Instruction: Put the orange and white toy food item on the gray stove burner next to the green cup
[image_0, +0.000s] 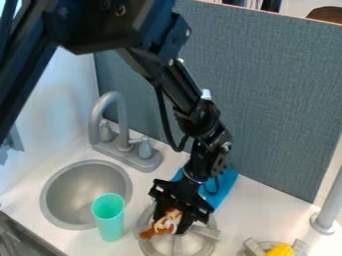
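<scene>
"Right, down we go to the gripper (172, 221), pointing downward at the bottom of the view, and what's it got?"

"A small brown-and-white toy (171, 218)! It's pinched between the two fingers, the gap between them just its width, and a brown end of it pokes out toward the view's left."

"And underneath?"

"A round grey piece (195, 246) with raised bars, and the toy is over its left part. Whether the two touch, I can't tell from here."

"Close company on that side, too!"

"Oh yes, the teal cup (110, 222), upright, just beside the round piece, overlapping the near edge of the sink (80, 187) in our view. Behind the basin stands the grey faucet (119, 117), neck curved over, a knob on either side."

"What about behind the gripper?"

"A flat blue thing (226, 189), partly hidden by the black arm (200, 117), lying on the white counter (244, 212) next to the textured blue-grey panel (274, 105)."

"And over on the right?"

"A grey post (328, 205) on a round foot, and nearer us, a yellow thing (280, 250) among more grey bars (254, 246), cut off by the bottom edge!"
</scene>
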